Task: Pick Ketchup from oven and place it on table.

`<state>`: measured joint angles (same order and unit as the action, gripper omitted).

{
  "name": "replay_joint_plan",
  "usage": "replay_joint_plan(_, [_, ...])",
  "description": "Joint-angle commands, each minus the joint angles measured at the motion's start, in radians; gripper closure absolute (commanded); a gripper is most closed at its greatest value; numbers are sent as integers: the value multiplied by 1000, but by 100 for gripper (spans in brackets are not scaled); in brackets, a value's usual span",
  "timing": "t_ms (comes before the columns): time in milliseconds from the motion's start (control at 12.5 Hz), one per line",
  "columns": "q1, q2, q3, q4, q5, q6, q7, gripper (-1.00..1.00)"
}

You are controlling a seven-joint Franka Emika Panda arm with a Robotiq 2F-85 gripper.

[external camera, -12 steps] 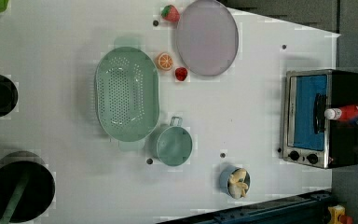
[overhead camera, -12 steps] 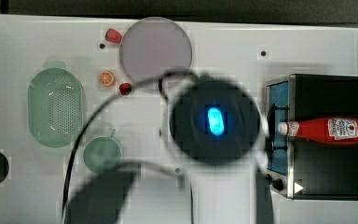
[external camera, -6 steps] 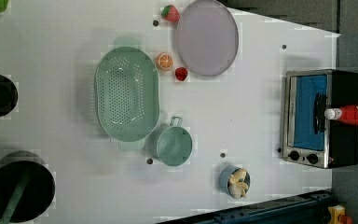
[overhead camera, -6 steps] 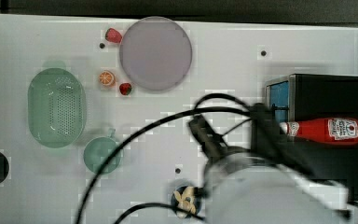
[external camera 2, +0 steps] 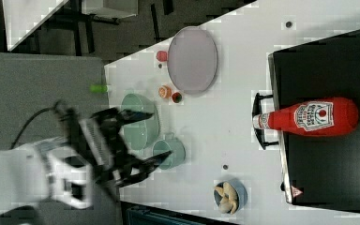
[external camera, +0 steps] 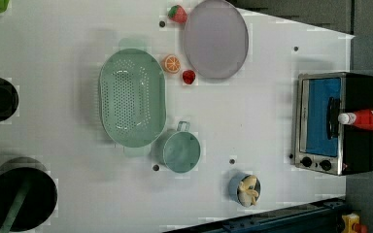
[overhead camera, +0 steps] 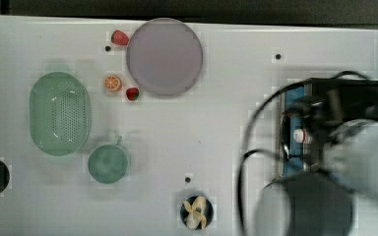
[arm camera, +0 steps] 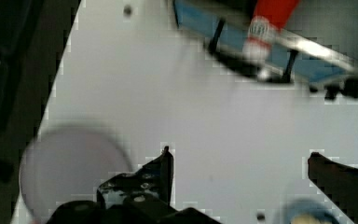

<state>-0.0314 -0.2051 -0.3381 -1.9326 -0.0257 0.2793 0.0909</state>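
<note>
The ketchup bottle [external camera 2: 309, 117] lies on its side on top of the black toaster oven [external camera 2: 328, 183], not inside it. Its long axis runs across the oven top, and its white cap [external camera 2: 261, 121] juts past the front edge above the door handle [external camera 2: 258, 121]. In the right view the gripper [external camera 2: 154, 136] hangs well to the left of the oven, above the white table [external camera 2: 243, 79], near the green cup [external camera 2: 168, 152]. Its fingers stand wide apart and hold nothing. The bottle lies ahead of the fingertips, cap end nearest, so I judge the coming approach should meet the bottle across its length.

The arm [external camera 2: 23, 173] has white, rounded shells, a black gripper [external camera 2: 152, 136] with dark fingers [arm camera: 161, 170], and looping black cables [overhead camera: 248, 147].
</note>
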Motion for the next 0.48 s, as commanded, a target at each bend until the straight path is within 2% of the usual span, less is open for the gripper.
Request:
replay_joint_plan(80, [-47, 42, -74, -10, -4, 78, 19, -100])
replay_joint_plan(480, [-51, 242, -208, 29, 1, 180, 19, -100])
